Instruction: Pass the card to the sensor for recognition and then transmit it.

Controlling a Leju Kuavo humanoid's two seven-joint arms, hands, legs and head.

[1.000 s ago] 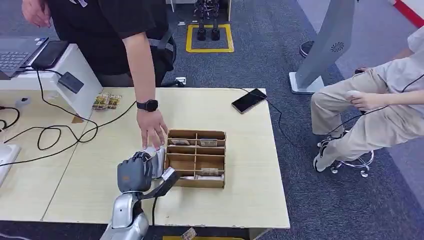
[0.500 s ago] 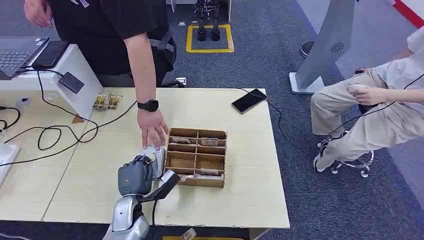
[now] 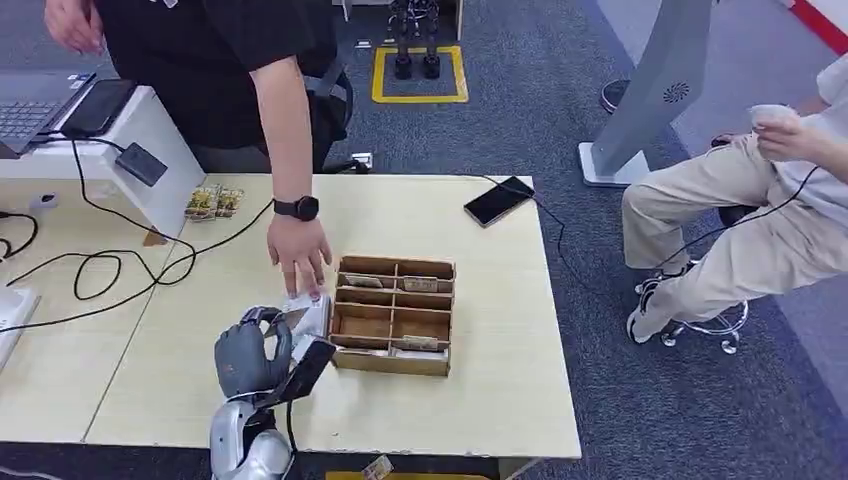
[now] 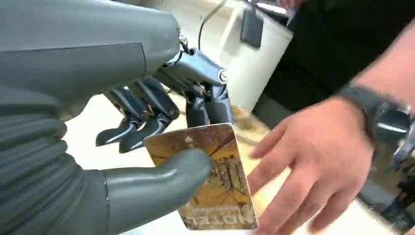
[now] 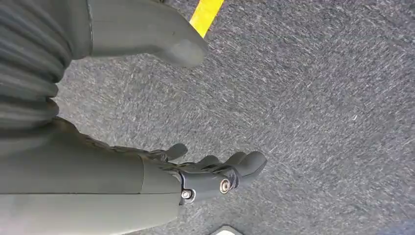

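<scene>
My left hand [image 3: 248,358] is above the table's near side, just left of a wooden compartment box [image 3: 395,315]. It pinches a card [image 3: 305,318] between thumb and fingers; in the left wrist view the card [image 4: 215,181] is brown and yellow with printing, under my thumb [image 4: 166,176]. A standing person's hand [image 3: 297,255] with a black watch reaches down to the card's far edge; whether it touches the card I cannot tell. A small black box [image 3: 140,163] sits on a white stand [image 3: 160,130] at the far left. My right hand [image 5: 215,171] hangs over grey carpet, fingers apart, holding nothing.
Black cables [image 3: 100,270] loop across the table's left half. A phone [image 3: 498,201] lies at the far right edge, card packs [image 3: 213,203] by the white stand. The wooden box holds several cards. A seated person [image 3: 760,230] is right of the table.
My left hand has risen with the card and has turned. The standing person's hand stayed by the card. The seated person raised a hand.
</scene>
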